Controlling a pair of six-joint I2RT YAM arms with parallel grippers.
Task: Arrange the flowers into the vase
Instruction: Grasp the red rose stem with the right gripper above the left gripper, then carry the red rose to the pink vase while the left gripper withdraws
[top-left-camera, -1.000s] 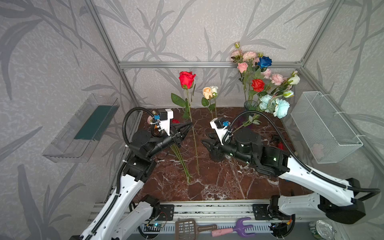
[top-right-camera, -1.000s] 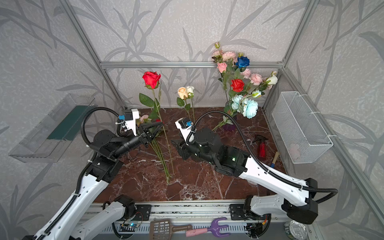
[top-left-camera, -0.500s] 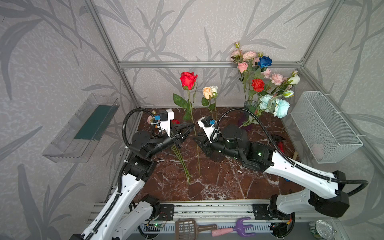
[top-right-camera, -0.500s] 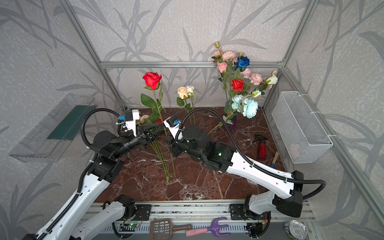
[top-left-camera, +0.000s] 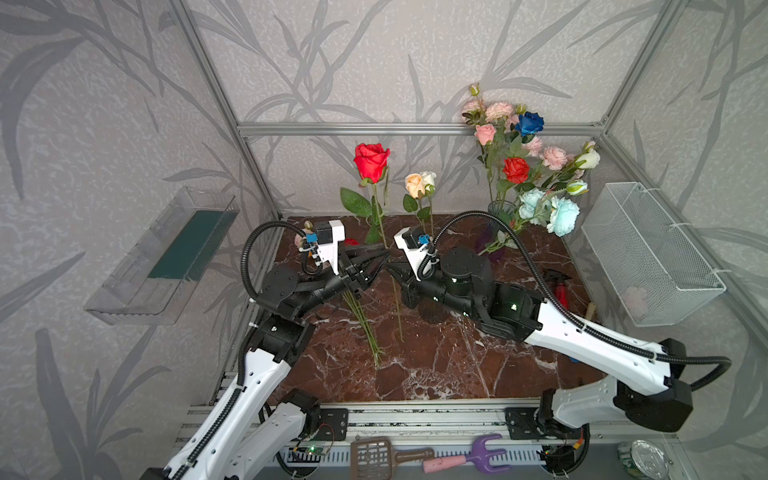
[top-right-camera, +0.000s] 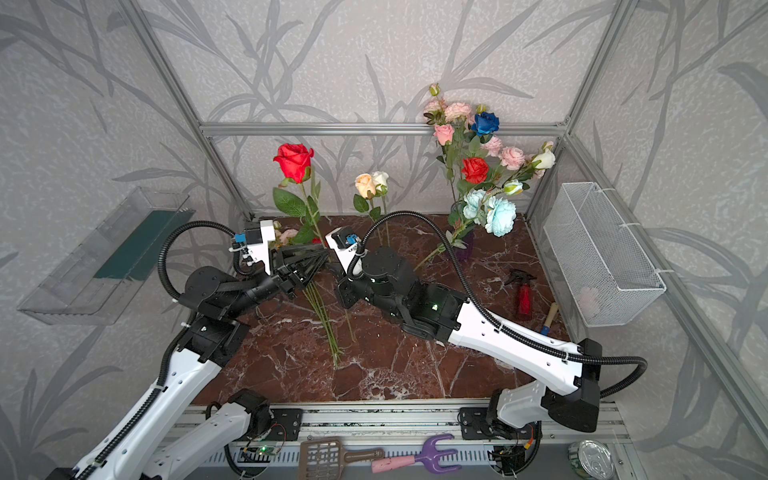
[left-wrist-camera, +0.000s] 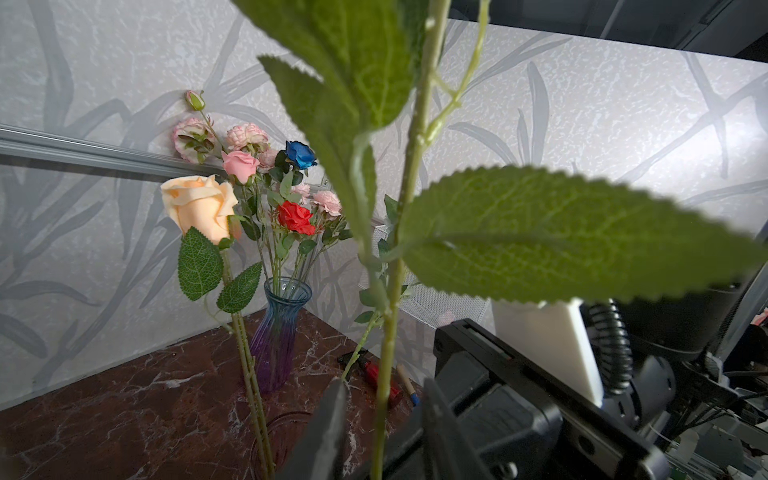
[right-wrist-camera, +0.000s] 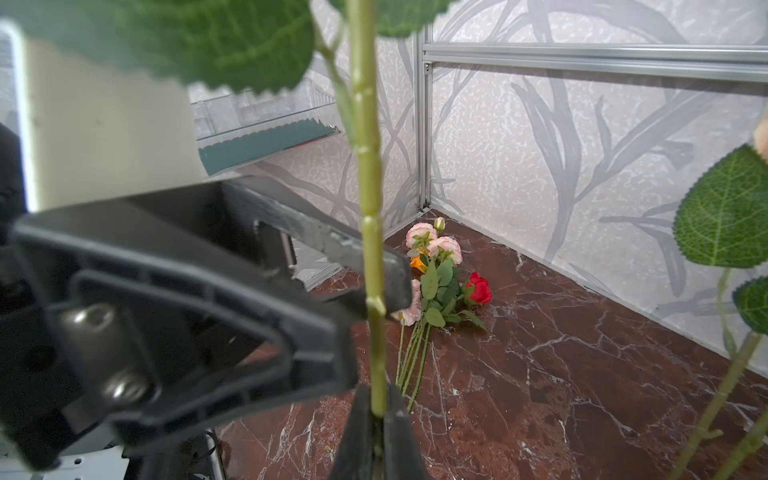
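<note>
Both arms meet over the middle of the tabletop (top-left-camera: 419, 365).

Left gripper (top-left-camera: 381, 258): jaws stand about half open. The red rose (top-left-camera: 371, 160) passes between them. In the left wrist view its stem (left-wrist-camera: 387, 353) runs up through the gap with clearance on either side and touches neither finger (left-wrist-camera: 328, 424) as far as I can see. No grip here.

Right gripper (right-wrist-camera: 377, 432): jaws are closed tight on the same stem. The right wrist view shows the two tips pinched on it with no gap. This is the only hold on the rose.

Rose relative to the jaws:
- The two sets of jaws come at the stem from opposite sides, with their tips almost meeting. I cannot tell which pair sits higher.
- The stem is near upright. The bloom is well above both sets of jaws, and the large serrated leaves (left-wrist-camera: 561, 232) are just above them.
- The rest of the stem hangs below the jaws toward the tabletop. I cannot tell whether its end touches.

Other flowers:
- The vase (left-wrist-camera: 280, 332), blue-to-purple glass, stands upright well apart from both jaws, beyond the right gripper toward the far right corner. It holds a bouquet (top-left-camera: 515, 170) of pink, red, blue, white and pale-blue blooms.
- The peach and white roses (top-left-camera: 419, 183) stand upright between the jaws and the vase, just behind the right gripper. Their lower ends are hidden.
- A loose bunch (right-wrist-camera: 432, 286) lies flat on the tabletop beneath the left jaws, with its blooms on the far side of them and its stems running out toward the front.
</note>
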